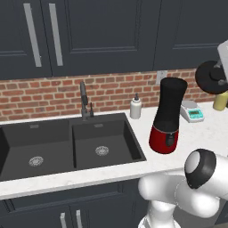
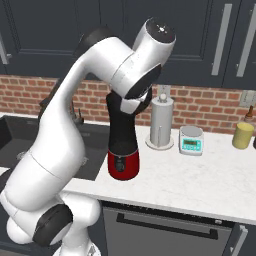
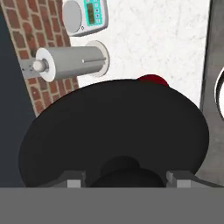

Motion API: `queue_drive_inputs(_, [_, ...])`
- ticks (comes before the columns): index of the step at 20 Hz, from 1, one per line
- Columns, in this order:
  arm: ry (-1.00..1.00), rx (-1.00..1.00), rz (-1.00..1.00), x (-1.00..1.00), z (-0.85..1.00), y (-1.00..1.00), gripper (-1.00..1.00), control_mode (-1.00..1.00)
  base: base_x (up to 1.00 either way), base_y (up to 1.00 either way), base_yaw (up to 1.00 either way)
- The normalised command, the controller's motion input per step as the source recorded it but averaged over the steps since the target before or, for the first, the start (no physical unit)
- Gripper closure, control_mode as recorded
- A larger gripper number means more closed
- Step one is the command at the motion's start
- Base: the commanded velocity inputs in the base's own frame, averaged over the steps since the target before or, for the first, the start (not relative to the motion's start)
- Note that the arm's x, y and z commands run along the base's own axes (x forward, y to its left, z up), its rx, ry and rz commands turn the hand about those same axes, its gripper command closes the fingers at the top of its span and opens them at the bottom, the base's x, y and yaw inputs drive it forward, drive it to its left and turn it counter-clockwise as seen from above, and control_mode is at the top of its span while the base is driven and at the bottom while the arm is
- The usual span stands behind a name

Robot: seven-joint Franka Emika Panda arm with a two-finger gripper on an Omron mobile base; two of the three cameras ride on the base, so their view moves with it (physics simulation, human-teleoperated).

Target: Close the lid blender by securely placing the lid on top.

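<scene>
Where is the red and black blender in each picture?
Left base view: the blender stands right of center on the white counter, right of the sink.
Right base view: left of center, partly behind the white arm.
Hand view: just its red base peeks out above the black lid.
Shared landmark: the kitchen scale by the brick wall.

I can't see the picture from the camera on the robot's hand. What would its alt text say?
A flat round black lid held in the gripper by its knob covers most of the frame, with a sliver of the blender's red base peeking past its edge. Beyond lie a white marble counter, a paper towel roll, a grey-and-teal kitchen scale and a brick wall.
</scene>
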Motion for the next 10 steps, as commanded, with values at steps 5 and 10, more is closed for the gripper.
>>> queue_drive_inputs(5, [0.13,0.09,0.0,0.38,0.0,0.63,1.0,-1.0,0.0,0.0,0.0])
queue_drive_inputs(10, [0.01,0.0,0.0,0.23,0.0,0.13,1.0,-1.0,0.0,0.0,0.0])
